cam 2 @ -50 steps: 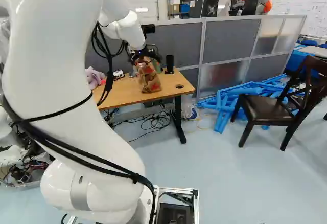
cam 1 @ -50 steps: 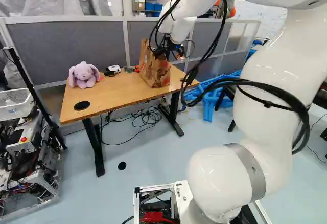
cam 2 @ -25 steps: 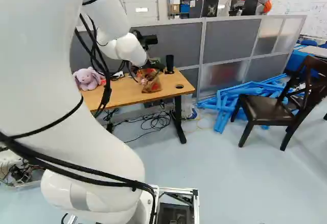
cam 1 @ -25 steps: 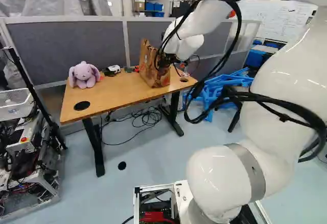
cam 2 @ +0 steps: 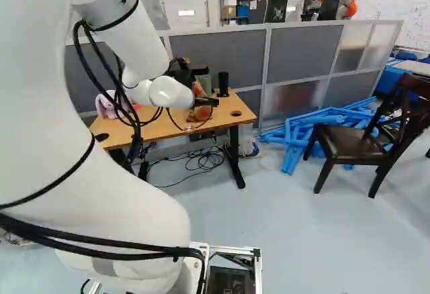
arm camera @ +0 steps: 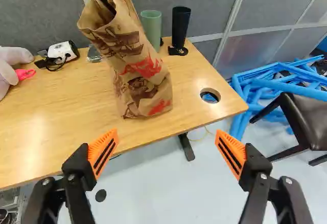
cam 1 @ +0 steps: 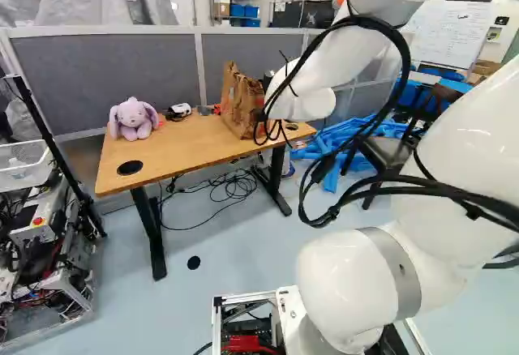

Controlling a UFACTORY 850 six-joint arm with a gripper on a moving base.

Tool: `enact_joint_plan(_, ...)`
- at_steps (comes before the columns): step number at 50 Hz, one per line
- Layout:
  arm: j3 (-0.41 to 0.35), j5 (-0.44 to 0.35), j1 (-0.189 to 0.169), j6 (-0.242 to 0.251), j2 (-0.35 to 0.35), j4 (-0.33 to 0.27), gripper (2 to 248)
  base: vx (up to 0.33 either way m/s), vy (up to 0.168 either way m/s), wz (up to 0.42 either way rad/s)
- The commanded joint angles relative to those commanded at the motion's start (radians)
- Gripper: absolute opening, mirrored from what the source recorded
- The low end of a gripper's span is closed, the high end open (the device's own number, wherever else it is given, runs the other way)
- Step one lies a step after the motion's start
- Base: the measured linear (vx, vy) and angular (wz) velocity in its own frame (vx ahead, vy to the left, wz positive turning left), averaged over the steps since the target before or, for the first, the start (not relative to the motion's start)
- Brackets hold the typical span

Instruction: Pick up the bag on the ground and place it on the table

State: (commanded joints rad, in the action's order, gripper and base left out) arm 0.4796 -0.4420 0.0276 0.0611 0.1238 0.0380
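Wrist view: bag [arm camera: 140,81], standing on bench [arm camera: 46,132]; claw [arm camera: 167,133], spread, apart from bag; placing step, seemingly complete; next move, further retreat without brushing it.

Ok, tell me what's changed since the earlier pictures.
The arm has drawn back and lower, away from the bag. The claw is now open and clear of it; whether it held the bag earlier, I can't tell. The bag, table and plush rabbit stayed put.
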Motion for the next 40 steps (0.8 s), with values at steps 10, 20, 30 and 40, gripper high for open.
enact_joint_plan(10, -0.084, -0.093, -0.006, -0.013, 0.033, -0.008, 247, 0.000, 0.000, 0.000)
enact_joint_plan(20, -0.160, -0.175, -0.011, -0.025, 0.063, -0.015, 247, 0.000, 0.000, 0.000)
enact_joint_plan(30, -0.223, -0.245, -0.016, -0.035, 0.089, -0.022, 247, 0.000, 0.000, 0.000)
enact_joint_plan(40, -0.277, -0.304, -0.020, -0.043, 0.110, -0.027, 247, 0.000, 0.000, 0.000)
